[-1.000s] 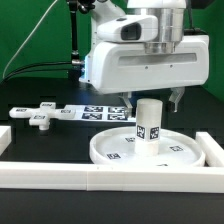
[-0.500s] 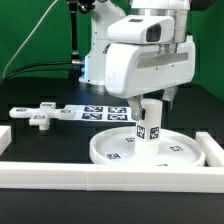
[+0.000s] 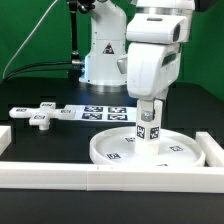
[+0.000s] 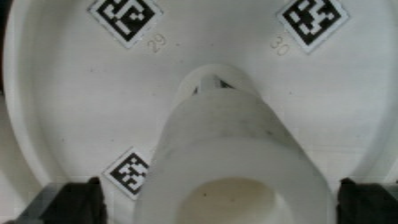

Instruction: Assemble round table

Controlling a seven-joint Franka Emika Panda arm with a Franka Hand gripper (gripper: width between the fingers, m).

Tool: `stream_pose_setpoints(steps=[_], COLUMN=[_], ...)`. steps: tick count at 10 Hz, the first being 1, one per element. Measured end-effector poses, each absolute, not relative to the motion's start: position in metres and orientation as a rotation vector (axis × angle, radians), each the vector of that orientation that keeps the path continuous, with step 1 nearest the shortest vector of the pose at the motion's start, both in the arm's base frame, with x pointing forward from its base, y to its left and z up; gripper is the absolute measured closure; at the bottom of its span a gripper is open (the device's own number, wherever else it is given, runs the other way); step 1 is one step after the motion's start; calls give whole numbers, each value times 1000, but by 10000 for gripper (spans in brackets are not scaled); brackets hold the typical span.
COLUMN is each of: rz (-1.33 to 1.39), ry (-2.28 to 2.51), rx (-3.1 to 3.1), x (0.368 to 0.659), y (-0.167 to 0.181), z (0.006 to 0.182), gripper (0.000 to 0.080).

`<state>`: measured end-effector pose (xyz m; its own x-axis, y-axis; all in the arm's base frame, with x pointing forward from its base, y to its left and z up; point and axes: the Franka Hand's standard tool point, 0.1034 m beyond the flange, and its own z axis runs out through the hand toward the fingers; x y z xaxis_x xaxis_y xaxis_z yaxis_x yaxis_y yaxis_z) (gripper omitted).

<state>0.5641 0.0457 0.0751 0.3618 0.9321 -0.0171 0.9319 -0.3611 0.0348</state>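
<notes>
The small cross-shaped foot (image 3: 40,118) lies flat near the counter's edge on the exterior view's left, with a short white block (image 3: 4,133) close by at that edge. Just beside the foot, the marker board (image 3: 95,112) runs toward the middle. A long white rail (image 3: 60,177) lines the front edge. Right of the middle, the round disc (image 3: 108,150) sits close behind that rail, and the leg (image 3: 148,128) stands upright on its centre. The gripper (image 3: 150,102) hangs straight over the leg and blocks the counter behind it. In the wrist view the dark fingers (image 4: 71,204) are spread, one on either side of the leg's top. A second rail (image 3: 214,150) bounds the right-hand edge, just beside the disc.
</notes>
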Motion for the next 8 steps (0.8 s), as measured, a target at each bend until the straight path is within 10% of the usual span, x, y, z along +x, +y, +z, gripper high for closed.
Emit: stream_pose_setpoints(steps=[7,8], rz=[-10,-11], ry=[2018,2018], rx=[2348,2349], x=[564,564], y=[36,36], z=[75,74], gripper=[163,331])
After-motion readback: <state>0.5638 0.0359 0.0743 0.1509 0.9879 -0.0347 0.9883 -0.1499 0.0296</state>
